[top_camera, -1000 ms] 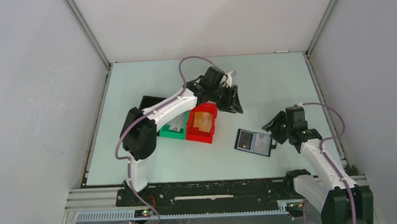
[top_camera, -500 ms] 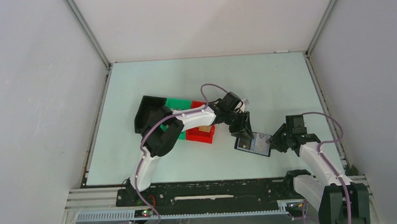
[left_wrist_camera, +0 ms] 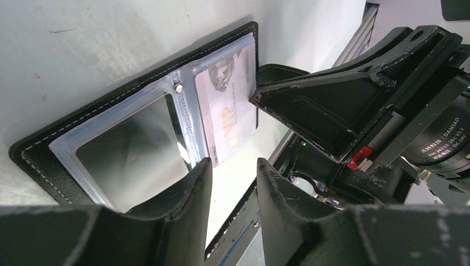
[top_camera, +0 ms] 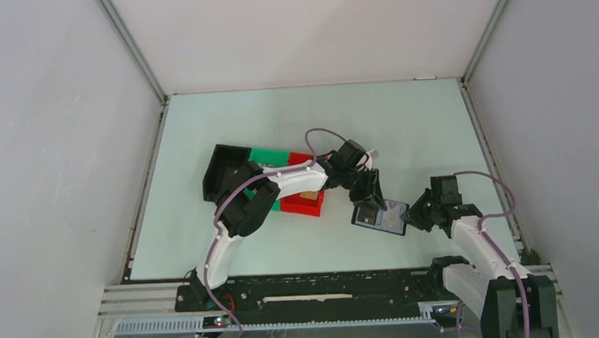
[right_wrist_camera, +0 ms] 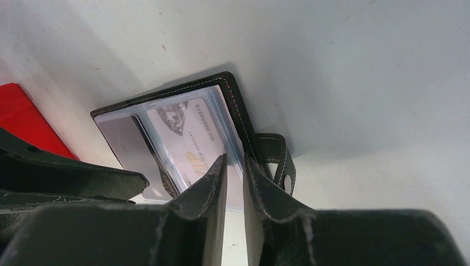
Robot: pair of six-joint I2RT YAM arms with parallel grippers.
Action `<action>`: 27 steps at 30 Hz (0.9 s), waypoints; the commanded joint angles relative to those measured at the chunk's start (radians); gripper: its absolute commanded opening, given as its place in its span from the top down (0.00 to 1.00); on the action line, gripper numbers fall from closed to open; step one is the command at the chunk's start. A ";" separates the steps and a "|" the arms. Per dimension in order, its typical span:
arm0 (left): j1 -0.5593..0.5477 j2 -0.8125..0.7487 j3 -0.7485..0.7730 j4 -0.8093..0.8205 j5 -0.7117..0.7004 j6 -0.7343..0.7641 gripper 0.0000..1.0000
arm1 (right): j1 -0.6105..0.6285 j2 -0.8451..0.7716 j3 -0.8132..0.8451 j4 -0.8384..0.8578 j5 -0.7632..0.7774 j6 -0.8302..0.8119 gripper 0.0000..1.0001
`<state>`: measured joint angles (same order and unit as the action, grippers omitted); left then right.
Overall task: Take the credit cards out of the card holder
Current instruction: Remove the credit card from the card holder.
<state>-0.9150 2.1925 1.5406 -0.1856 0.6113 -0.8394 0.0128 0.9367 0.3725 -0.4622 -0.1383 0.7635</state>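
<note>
Lower right in the top view, the right gripper straddles the right edge of the wallet, which lies open on the table. Its jaws are nearly together, and I cannot tell if they grip. A card sits in the sleeve. The left gripper hovers over the wallet's upper left, parted and empty. A red bin stands beyond.

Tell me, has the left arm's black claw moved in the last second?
Yes. The left gripper swung from beyond the red plastic bin toward the near right and sits at the left edge of the open black folding wallet.
</note>
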 commanded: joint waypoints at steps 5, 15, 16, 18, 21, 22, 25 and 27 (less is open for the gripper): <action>-0.008 0.026 -0.016 0.087 0.057 -0.042 0.60 | -0.005 -0.122 -0.004 -0.002 0.010 0.005 0.76; -0.007 0.061 -0.032 0.097 0.045 -0.058 0.60 | -0.005 -0.085 -0.011 0.020 -0.020 -0.005 0.75; -0.008 0.063 -0.034 0.097 0.044 -0.058 0.60 | -0.005 -0.078 -0.012 0.025 -0.024 -0.006 0.75; -0.007 0.068 -0.034 0.097 0.044 -0.058 0.60 | -0.003 -0.068 -0.015 0.033 -0.024 -0.008 0.75; -0.007 0.076 -0.033 0.098 0.045 -0.061 0.60 | 0.001 -0.051 -0.023 0.046 -0.025 -0.008 0.75; -0.007 0.078 -0.034 0.100 0.045 -0.061 0.60 | 0.003 -0.047 -0.026 0.052 -0.030 -0.007 0.76; -0.007 0.081 -0.041 0.113 0.052 -0.070 0.61 | 0.008 -0.039 -0.038 0.072 -0.042 -0.001 0.80; -0.007 0.081 -0.042 0.121 0.053 -0.075 0.63 | 0.014 -0.032 -0.042 0.080 -0.040 0.002 0.82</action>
<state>-0.9165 2.2604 1.5196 -0.0948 0.6441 -0.8993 0.0162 0.8944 0.3416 -0.4297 -0.1677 0.7647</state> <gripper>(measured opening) 0.387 0.202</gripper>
